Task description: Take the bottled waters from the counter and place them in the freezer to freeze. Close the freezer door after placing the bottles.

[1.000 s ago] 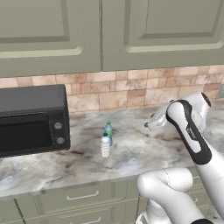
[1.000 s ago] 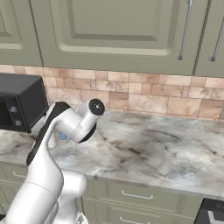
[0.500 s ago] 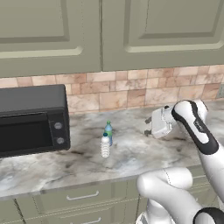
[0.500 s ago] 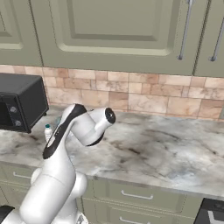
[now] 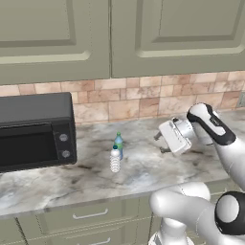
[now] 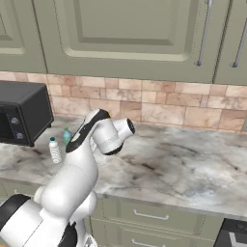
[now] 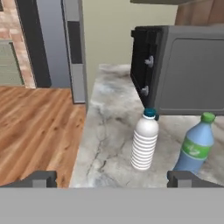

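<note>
Approach step: gripper held wide and empty, ribbed bottle to be closed on next (green-capped bottle beside).

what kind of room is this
A home kitchen, rendered: olive-green wall cabinets over a brick-tile backsplash, a marbled stone counter with drawers below, and a black countertop oven beside two water bottles.

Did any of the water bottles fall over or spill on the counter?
No, nothing stands out. The clear ribbed bottle and the blue bottle with the green cap both stand upright on the counter, caps on, side by side near the black oven. No puddles show on the stone.
</note>
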{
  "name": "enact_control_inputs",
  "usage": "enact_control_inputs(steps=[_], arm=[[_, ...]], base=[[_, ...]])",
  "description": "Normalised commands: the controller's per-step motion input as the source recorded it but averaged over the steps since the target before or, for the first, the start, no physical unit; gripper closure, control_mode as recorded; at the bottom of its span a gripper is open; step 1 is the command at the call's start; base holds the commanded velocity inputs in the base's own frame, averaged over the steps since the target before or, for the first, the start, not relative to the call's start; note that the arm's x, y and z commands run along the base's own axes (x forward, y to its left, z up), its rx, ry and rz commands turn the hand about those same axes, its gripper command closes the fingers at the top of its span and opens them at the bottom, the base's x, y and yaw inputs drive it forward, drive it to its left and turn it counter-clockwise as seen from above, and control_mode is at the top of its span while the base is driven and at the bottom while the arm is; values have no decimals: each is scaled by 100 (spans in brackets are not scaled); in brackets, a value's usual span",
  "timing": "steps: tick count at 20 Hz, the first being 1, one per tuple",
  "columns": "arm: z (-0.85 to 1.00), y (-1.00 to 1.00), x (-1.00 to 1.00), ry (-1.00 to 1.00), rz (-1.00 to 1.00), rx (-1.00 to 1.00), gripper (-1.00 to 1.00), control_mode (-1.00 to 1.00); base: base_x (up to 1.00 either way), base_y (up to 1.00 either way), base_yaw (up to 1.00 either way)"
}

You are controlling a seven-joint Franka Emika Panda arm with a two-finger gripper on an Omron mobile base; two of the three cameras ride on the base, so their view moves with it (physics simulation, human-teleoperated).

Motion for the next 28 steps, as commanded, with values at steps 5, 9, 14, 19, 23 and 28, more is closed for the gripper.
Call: enact_control_inputs(steps=[5, 9, 14, 19, 23, 28], arm=[[-28, 13, 7, -6, 2, 5, -100, -100], [-16, 19, 2, -14, -7, 12, -100, -100], [-17, 23, 2, -12, -3, 17, -100, -100], [-13, 30, 7, -9, 0, 13, -100, -100], [0, 17, 32, 0, 0, 5, -100, -100], [-4, 15, 33, 0, 2, 2, -100, -100]], base=[[0, 0, 0], [0, 0, 0], [0, 0, 0], [0, 0, 0], [0, 0, 0], [0, 0, 0]])
